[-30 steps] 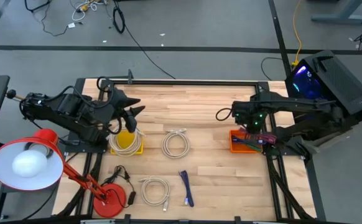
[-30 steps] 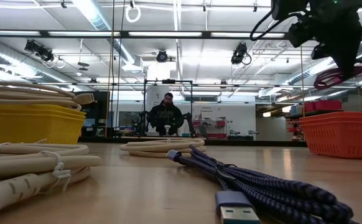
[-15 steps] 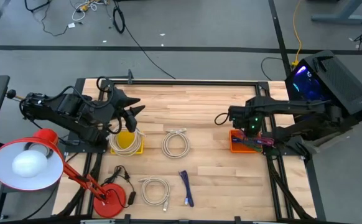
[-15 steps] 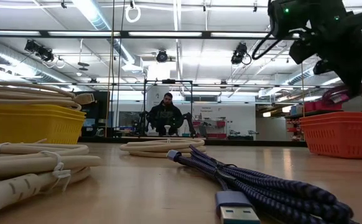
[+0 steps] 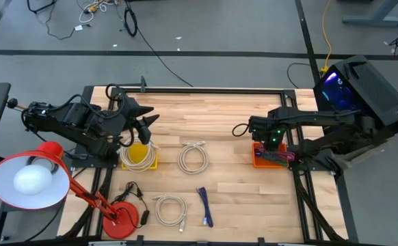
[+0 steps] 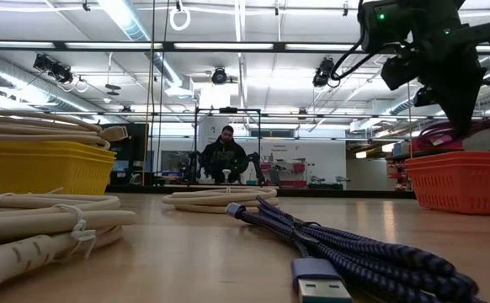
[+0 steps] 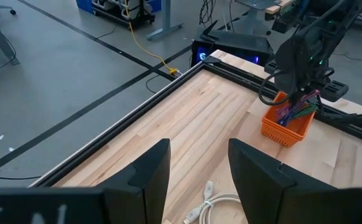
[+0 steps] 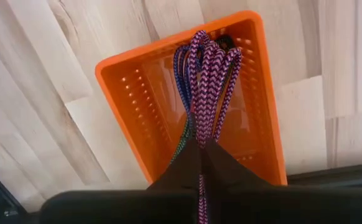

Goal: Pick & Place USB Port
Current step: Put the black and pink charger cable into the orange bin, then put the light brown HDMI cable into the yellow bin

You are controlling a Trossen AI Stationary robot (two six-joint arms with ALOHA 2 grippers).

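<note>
My right gripper [image 8: 201, 144] is shut on a purple-and-pink braided USB cable bundle [image 8: 206, 68], right above the orange basket [image 8: 137, 118] at the table's right edge [image 5: 267, 156]. In the low view the cable [image 6: 472, 130] shows just over the basket's rim [image 6: 464, 156]. My left gripper [image 7: 198, 163] is open and touches nothing; it hovers over the yellow basket [image 5: 139, 156] at the table's left, where a white cable coil lies. A dark blue braided cable [image 5: 204, 206] lies on the table near its near edge. My right gripper pinches the bundled cable between its two fingers at the gathered strands [image 8: 199, 127], several strands together. The fingers come from above, pointing down. The loops [image 8: 209, 53] hang below the fingers into the orange basket; whether they touch its floor cannot be told.
Two white cable coils lie on the table, one at the middle [image 5: 192, 157] and one near the near edge [image 5: 170, 209]. A red desk lamp [image 5: 31, 179] stands at the near left corner. A person [image 6: 225, 156] sits in the room beyond the far edge.
My right gripper has moved down toward the orange basket and a little toward the table's left, carrying the purple cable. The bundle, which hung out past the basket's right side, now sticks out less far there.
</note>
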